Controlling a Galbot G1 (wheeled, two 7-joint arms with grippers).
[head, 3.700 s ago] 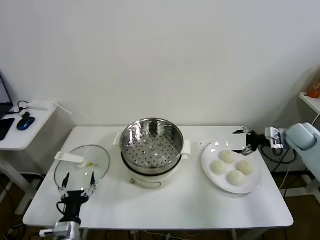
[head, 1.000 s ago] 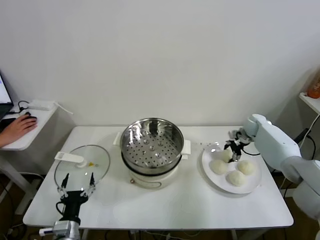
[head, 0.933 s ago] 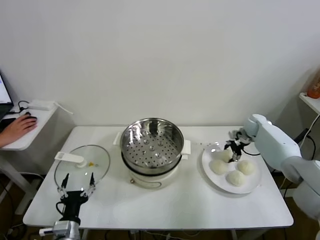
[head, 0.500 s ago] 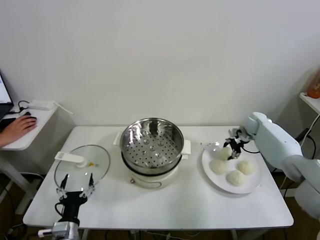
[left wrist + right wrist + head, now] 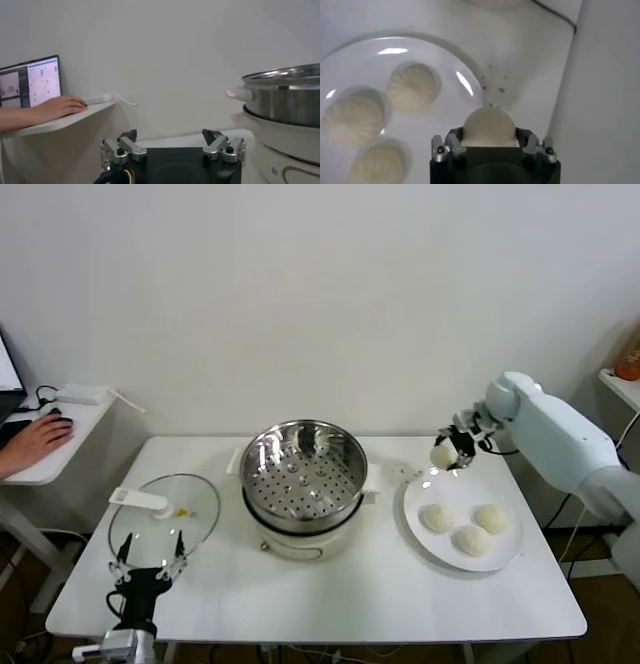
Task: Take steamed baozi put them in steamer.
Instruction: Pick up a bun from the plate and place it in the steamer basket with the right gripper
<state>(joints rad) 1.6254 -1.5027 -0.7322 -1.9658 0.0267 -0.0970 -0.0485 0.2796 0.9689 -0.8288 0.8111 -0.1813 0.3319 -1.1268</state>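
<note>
1. The right gripper [image 5: 452,452] is hanging above the back-left rim of the white plate [image 5: 505,556], between the plate and the steamer [image 5: 303,474], with its fingers pinching one steamed baozi [image 5: 443,455] clear of the plate.
2. The right wrist view is showing what the head view cannot: the held bun [image 5: 489,127] is sitting squarely between the two fingers [image 5: 451,144], with the plate [image 5: 355,55] well below it.
3. Three more baozi [image 5: 471,539] are lying on the plate in a loose cluster; in the right wrist view their pleated tops [image 5: 411,88] are showing, a detail not readable from the head view.
4. The steamer is standing at the middle of the white table [image 5: 400,604], its perforated basket floor carrying no bun. Only the head view is showing the inside of the basket; the left wrist view is showing just its steel wall and white base [image 5: 285,125] from the side.
5. The left gripper [image 5: 148,556] is resting idle at the front-left table edge, just in front of the glass lid [image 5: 165,514]. The left wrist view is showing its fingers [image 5: 120,148] spread wide apart on nothing.
6. A person's hand [image 5: 35,442] is lying on the side desk to the left; the left wrist view is adding a lit laptop screen [image 5: 30,82] behind it.
</note>
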